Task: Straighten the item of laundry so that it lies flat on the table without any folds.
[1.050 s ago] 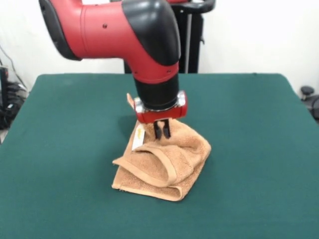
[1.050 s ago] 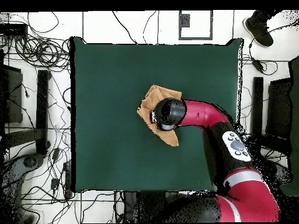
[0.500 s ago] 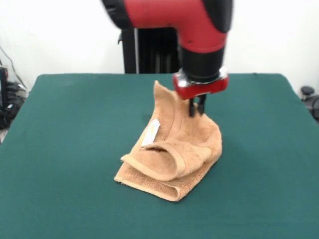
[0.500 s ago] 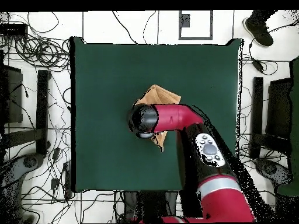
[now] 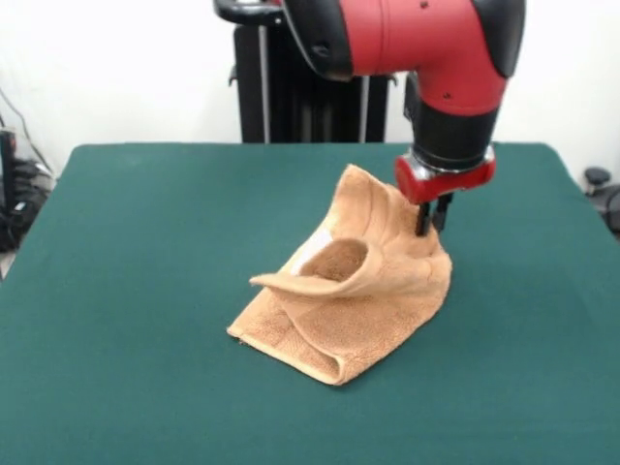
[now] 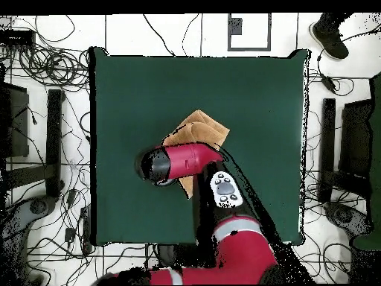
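Note:
The tan-orange towel point(image 5: 349, 310) lies bunched near the middle of the dark green table point(image 5: 136, 291), one part lifted into a peak at its right side. My gripper point(image 5: 431, 221) is shut on that raised edge of the towel, pulling it up and to the right in the front view. A loose flap curls out at the towel's left, and its lower layers are folded on the cloth. Seen from overhead, the red arm covers much of the towel point(image 6: 202, 128), and the gripper itself is hidden under the arm's head.
Cables, stands and dark equipment ring the table point(image 6: 134, 89) on the floor in the overhead view. A shoe point(image 6: 330, 39) shows at the top right corner. The arm's black column stands behind the table's far edge.
The gripper has carried the held towel edge to the right in the front view, and the towel has been drawn open. The white tag still partly shows.

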